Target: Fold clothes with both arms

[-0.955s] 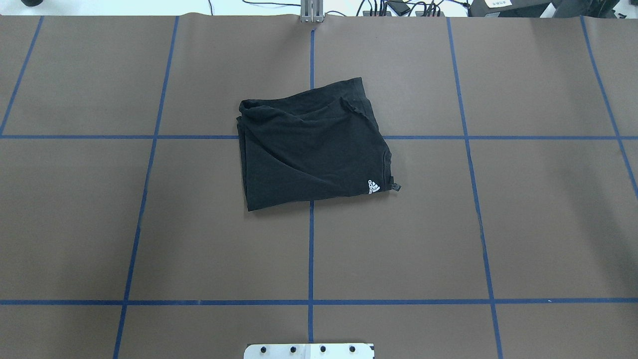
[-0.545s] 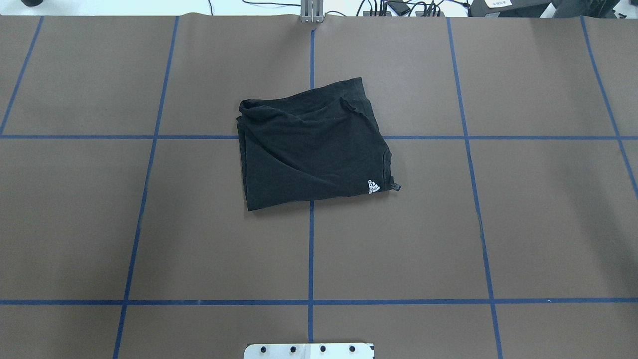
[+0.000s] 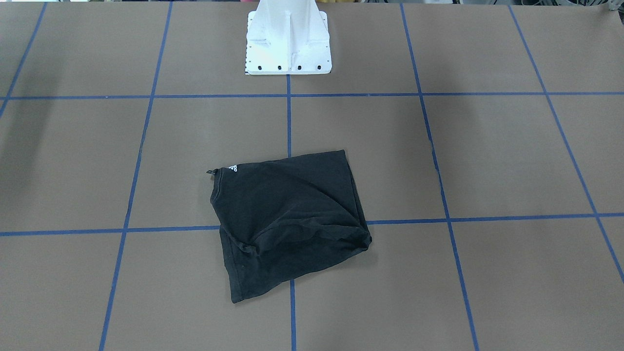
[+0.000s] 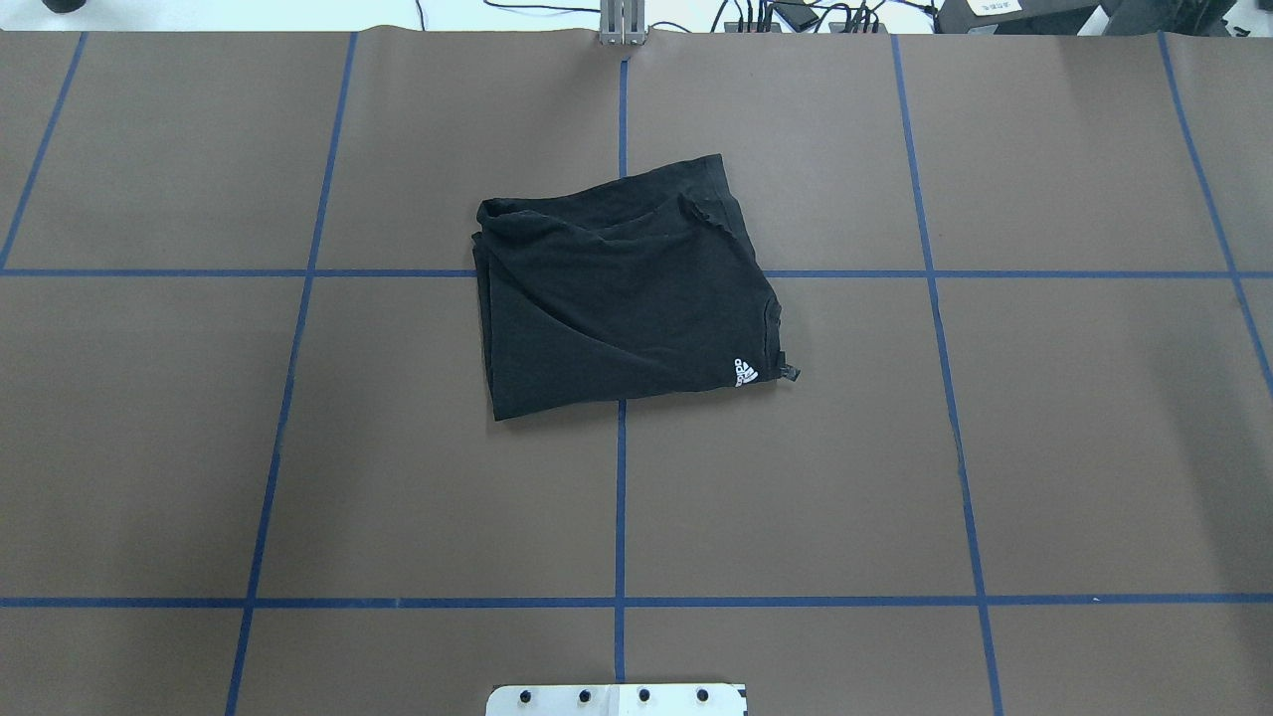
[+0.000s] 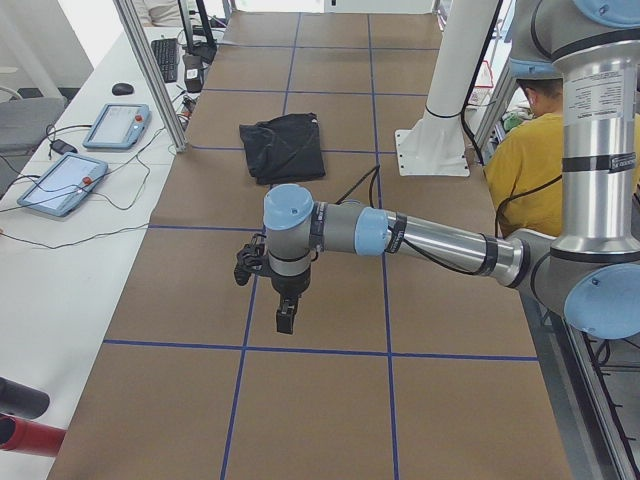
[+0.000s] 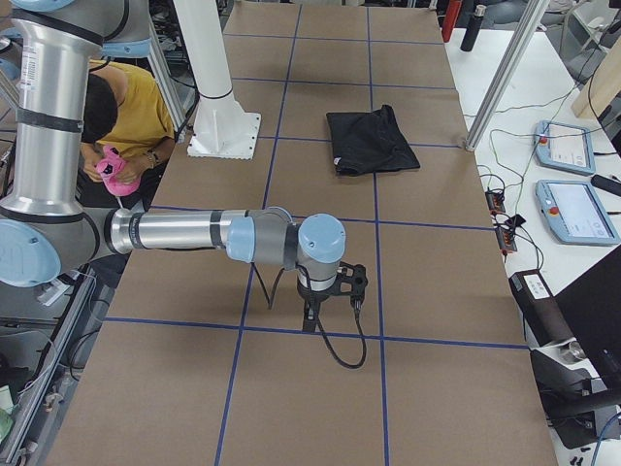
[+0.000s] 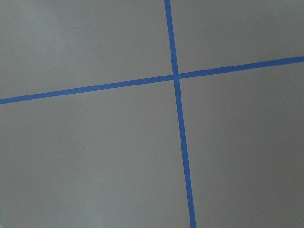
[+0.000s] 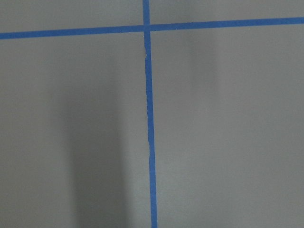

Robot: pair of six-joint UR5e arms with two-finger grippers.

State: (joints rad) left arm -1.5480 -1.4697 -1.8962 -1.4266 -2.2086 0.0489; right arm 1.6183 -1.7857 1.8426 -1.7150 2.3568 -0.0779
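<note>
The black T-shirt [image 4: 617, 298] lies folded into a rough rectangle at the middle of the brown table, with a small white logo [image 4: 744, 372] at one corner. It also shows in the front view [image 3: 287, 219] and both side views [image 5: 283, 147] [image 6: 371, 139]. Both arms are held far out to the table's ends, away from the shirt. The left gripper [image 5: 285, 318] and the right gripper [image 6: 310, 320] hang above bare table and show only in the side views. I cannot tell whether they are open or shut. The wrist views show only table and blue tape.
The white mounting base [image 3: 287, 39] stands at the robot's edge of the table. Blue tape lines [image 4: 620, 497] grid the brown surface. Control tablets [image 5: 115, 125] and cables lie on a side bench. A person in yellow [image 6: 136, 126] sits behind the base.
</note>
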